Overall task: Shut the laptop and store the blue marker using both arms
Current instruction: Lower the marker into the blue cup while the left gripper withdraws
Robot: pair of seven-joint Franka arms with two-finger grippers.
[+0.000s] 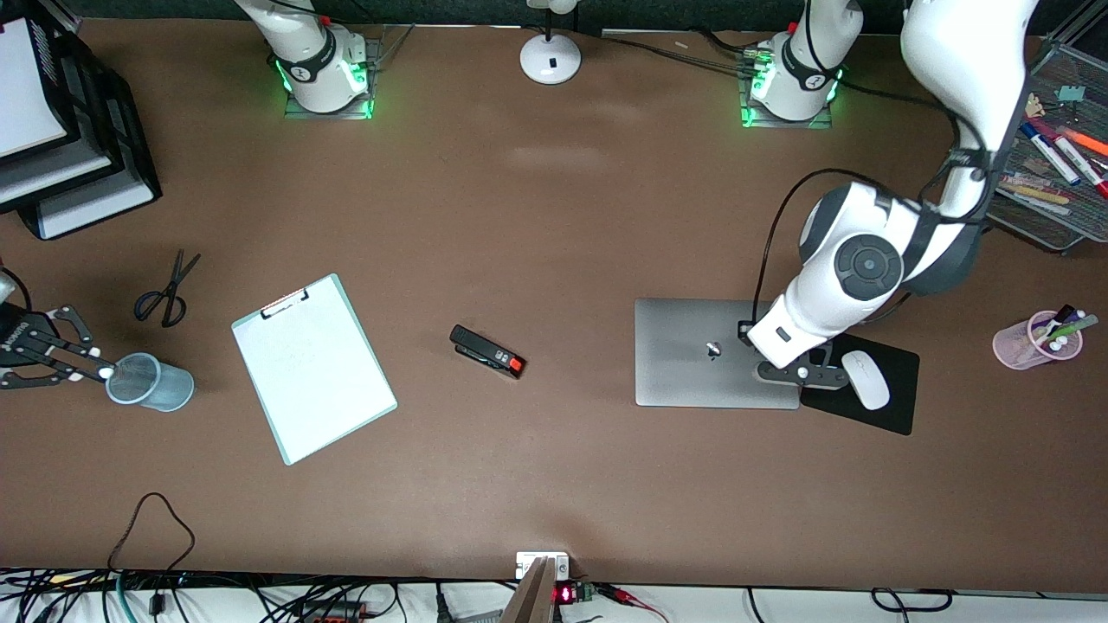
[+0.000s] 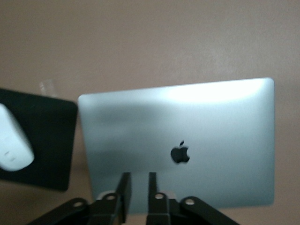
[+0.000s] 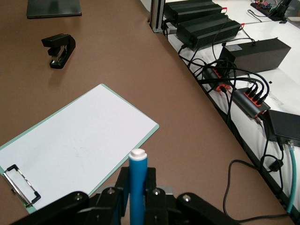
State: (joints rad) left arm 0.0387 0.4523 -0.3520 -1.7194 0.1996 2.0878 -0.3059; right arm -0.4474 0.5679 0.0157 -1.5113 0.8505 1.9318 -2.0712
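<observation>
The laptop (image 1: 692, 363) lies closed on the table toward the left arm's end, silver lid up with the dark apple logo; it fills the left wrist view (image 2: 197, 126). My left gripper (image 1: 801, 374) hangs well above the lid's edge beside the mouse pad, fingers (image 2: 124, 187) drawn nearly together with nothing between them. My right gripper (image 1: 93, 369) is at the right arm's end of the table, by the rim of a grey mesh pen cup (image 1: 156, 387). It is shut on the blue marker (image 3: 138, 187), white end pointing out past the fingertips.
A clipboard (image 1: 313, 368) with white paper, a black stapler (image 1: 487, 351) and scissors (image 1: 164, 294) lie between the cup and the laptop. A white mouse (image 1: 866, 379) sits on a black pad (image 1: 896, 411). A pink pen cup (image 1: 1034, 342), a mesh tray (image 1: 1052, 225) and paper trays (image 1: 61, 164) stand at the table's ends.
</observation>
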